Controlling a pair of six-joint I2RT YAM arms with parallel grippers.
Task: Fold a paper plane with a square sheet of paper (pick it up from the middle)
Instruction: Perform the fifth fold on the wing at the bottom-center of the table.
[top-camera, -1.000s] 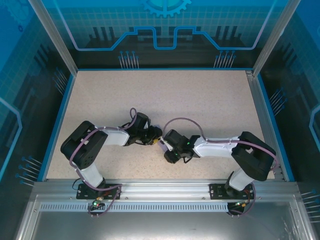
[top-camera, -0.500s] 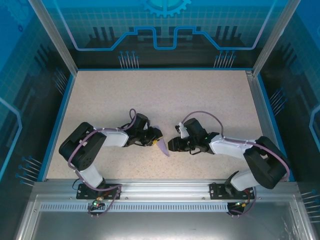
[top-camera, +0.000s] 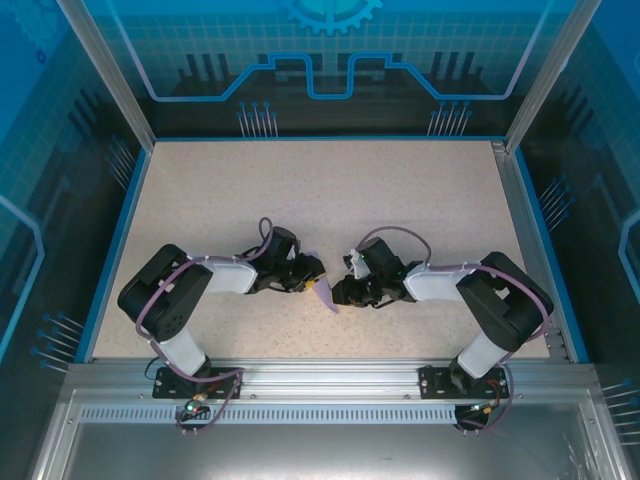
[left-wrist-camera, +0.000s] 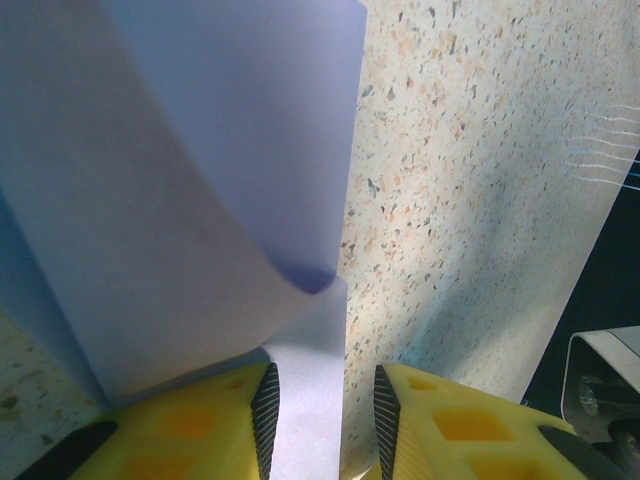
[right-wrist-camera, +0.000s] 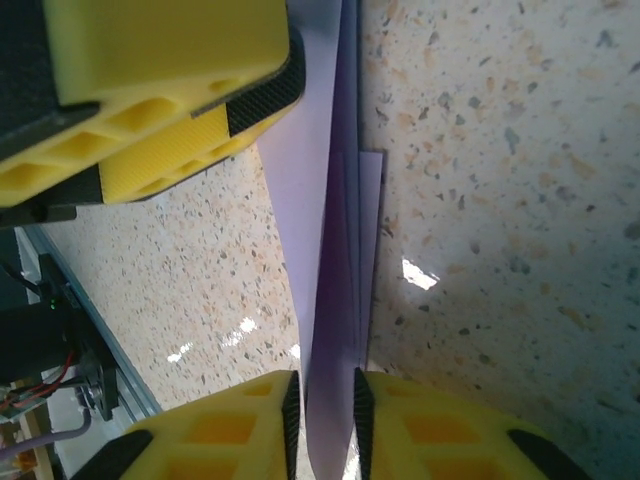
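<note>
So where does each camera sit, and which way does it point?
Top external: above and behind, looking down on the table, left arm, right arm and the lavender paper between them.
Left wrist: on that arm, looking along the left gripper at paper and tabletop; yellow fingers show.
Right wrist: likewise along the right gripper; its fingers and the left gripper show.
Shared: all three see the paper.

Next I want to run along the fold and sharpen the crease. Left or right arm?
Right, likely: the right fingers flank the paper at its stacked folded edge; the left fingers hold its loose, curled part as an anchor.
</note>
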